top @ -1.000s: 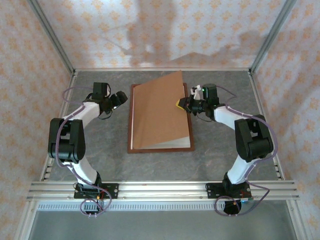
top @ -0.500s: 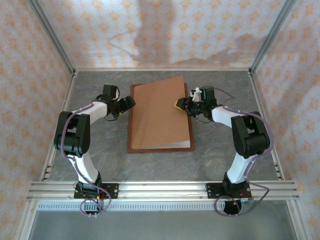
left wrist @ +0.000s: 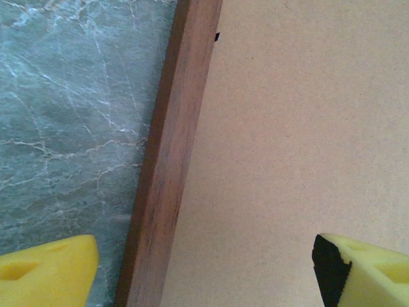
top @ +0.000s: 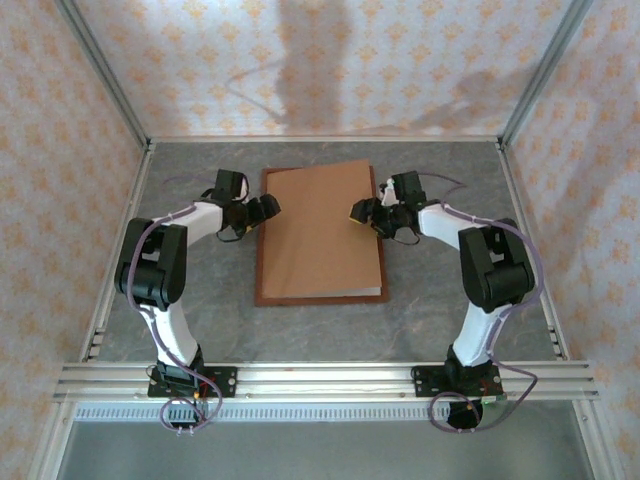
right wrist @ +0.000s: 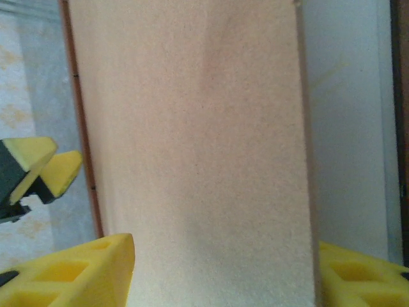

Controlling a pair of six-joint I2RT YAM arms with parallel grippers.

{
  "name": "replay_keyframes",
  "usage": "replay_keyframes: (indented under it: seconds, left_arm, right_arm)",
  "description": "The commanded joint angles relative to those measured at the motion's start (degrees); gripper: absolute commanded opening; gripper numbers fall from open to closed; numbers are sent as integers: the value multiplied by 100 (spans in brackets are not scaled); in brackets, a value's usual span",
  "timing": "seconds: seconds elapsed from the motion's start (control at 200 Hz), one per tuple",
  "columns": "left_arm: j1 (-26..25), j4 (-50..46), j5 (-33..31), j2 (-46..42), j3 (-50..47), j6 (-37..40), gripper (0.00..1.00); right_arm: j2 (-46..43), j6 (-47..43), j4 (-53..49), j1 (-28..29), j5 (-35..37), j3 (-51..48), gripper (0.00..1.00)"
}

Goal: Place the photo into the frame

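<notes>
From above, the frame (top: 260, 240) is lying mid-table, its long axis running near to far. A brown backing board (top: 320, 230) is resting on it slightly askew, with a pale strip (top: 340, 293) peeking out along the near edge. The photo may be lying under that board; I cannot tell. The left gripper (top: 268, 207) is hovering at the frame's left rail and the right gripper (top: 360, 212) at the board's right edge, both toward the far half, so each arm is equally near its own side.

At the left wrist, the yellow fingers (left wrist: 48, 268) are standing wide apart, gripping nothing and straddling the left rail, with the board lying to the right of it.

At the right wrist, the jaws are also gaping with nothing clamped. The board is stretching away to the left between them, so squaring it probably means lowering its raised right side into the frame.
</notes>
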Motion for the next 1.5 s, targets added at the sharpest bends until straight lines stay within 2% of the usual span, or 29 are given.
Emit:
replay_keyframes:
  seconds: [0.0, 0.616, 1.261, 1.496]
  left_arm:
    - [-62, 85, 117, 175, 156, -37, 87]
    - [-141, 192, 308, 283, 209, -85, 87]
    - [-149, 180, 336, 284, 235, -85, 87]
    - [-150, 153, 315, 281, 244, -58, 86]
  right_arm:
    - [95, -422, -669, 124, 470, 360, 63]
    - [225, -958, -1757, 213, 1256, 929, 72]
    - [496, -1002, -2045, 213, 1244, 1153, 72]
    - [447, -1112, -2232, 214, 1467, 1231, 72]
